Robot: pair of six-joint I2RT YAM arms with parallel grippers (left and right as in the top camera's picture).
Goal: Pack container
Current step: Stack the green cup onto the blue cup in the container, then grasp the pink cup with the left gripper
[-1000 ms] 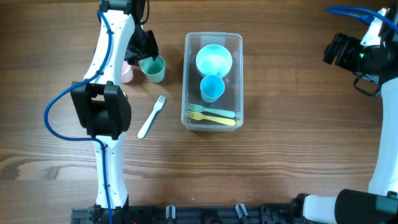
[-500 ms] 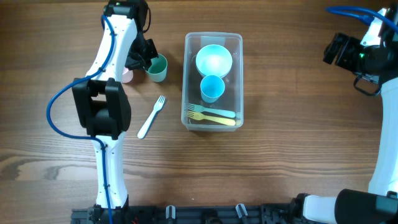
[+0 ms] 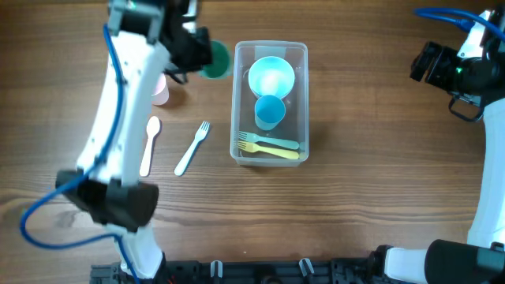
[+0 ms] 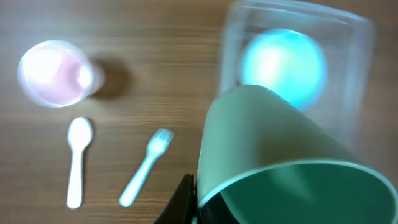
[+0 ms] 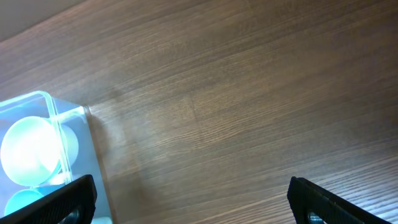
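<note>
The clear container (image 3: 271,156) stands mid-table and holds a blue bowl (image 3: 271,76), a blue cup (image 3: 269,111) and two forks, one green and one yellow (image 3: 272,147). My left gripper (image 3: 193,54) is shut on a green cup (image 3: 213,61) and holds it lifted, just left of the container's far left corner. In the left wrist view the green cup (image 4: 280,155) fills the foreground over the container (image 4: 360,93). My right gripper (image 5: 189,205) is open and empty, far right of the container (image 5: 68,155).
A pink cup (image 3: 160,91) stands left of the container. A white spoon (image 3: 149,144) and a white fork (image 3: 192,147) lie on the wood below it. They also show in the left wrist view: cup (image 4: 55,73), spoon (image 4: 78,160), fork (image 4: 146,165).
My left gripper has lifted the green cup off the table and carried it up and right toward the container. The white spoon is now uncovered. The right arm has not moved.
</note>
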